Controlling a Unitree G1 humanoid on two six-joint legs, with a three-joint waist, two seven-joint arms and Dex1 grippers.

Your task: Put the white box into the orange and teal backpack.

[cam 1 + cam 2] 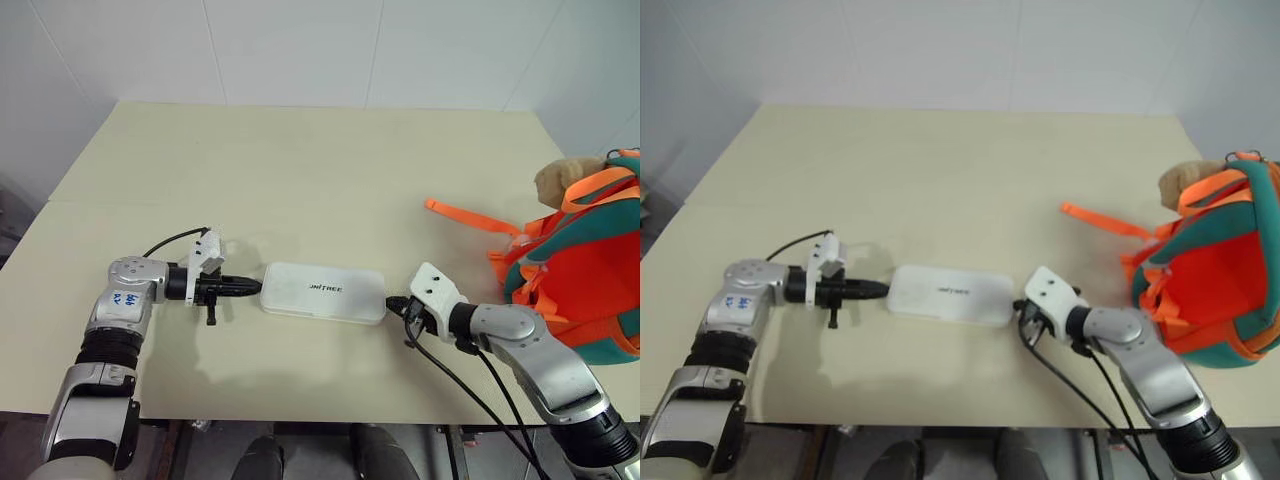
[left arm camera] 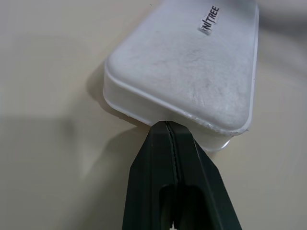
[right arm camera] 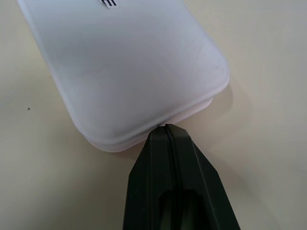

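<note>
The white box (image 1: 323,292) lies flat on the table, lengthwise between my two grippers, with dark lettering on its lid. My left gripper (image 1: 255,287) is shut, and its tip meets the box's left end at the rim (image 2: 167,123). At the other end, my right gripper (image 1: 393,305) is shut too, with its tip against the box's edge (image 3: 165,127). Neither pair of fingers has the box between them. The orange and teal backpack (image 1: 580,270) stands at the table's right edge, its orange inside facing me, with a tan plush ball (image 1: 562,180) on top.
The cream table (image 1: 300,170) runs back to a white wall. An orange strap (image 1: 470,217) trails from the backpack across the table toward the box. Black cables hang from my right arm over the table's front edge.
</note>
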